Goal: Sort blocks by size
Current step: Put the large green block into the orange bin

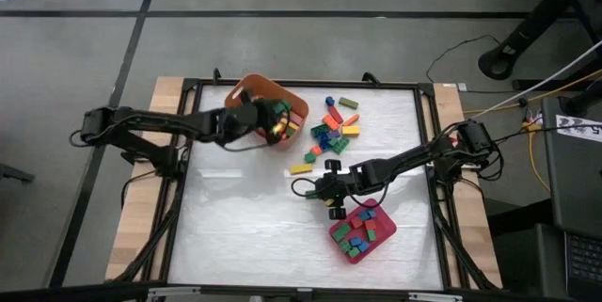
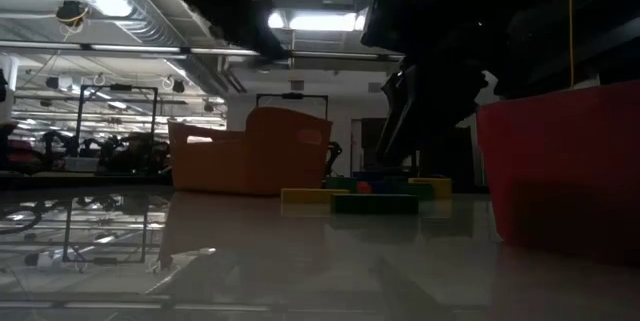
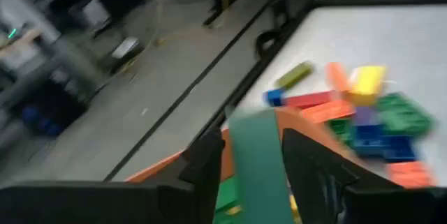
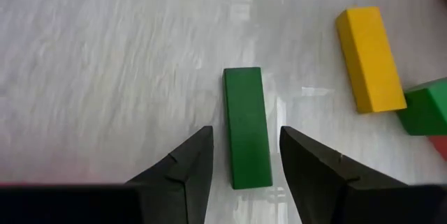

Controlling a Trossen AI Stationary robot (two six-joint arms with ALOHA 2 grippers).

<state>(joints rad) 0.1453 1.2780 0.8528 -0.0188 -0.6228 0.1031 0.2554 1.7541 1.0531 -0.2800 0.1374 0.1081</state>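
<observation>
Right wrist view: spread right hand [image 4: 241, 158] astride smooth long green block [image 4: 246, 126]; left hand [image 3: 248, 161] gripping green block [image 3: 258, 165].

The tub [image 1: 268, 104] sits toward the table's [image 1: 235, 217] far edge, left of centre, with blocks inside it. The left gripper [image 1: 273, 121] is over the tub, holding a long block [image 3: 257, 161] above it. Right of the tub lies a loose cluster of blocks [image 1: 334, 128]. Nearer the front, right of centre, the tray [image 1: 362, 231] holds more blocks. Between cluster and tray, the right gripper [image 1: 331, 189] straddles another long block [image 4: 247, 126] lying flat; a second long block [image 4: 369, 58] lies just beside it.
</observation>
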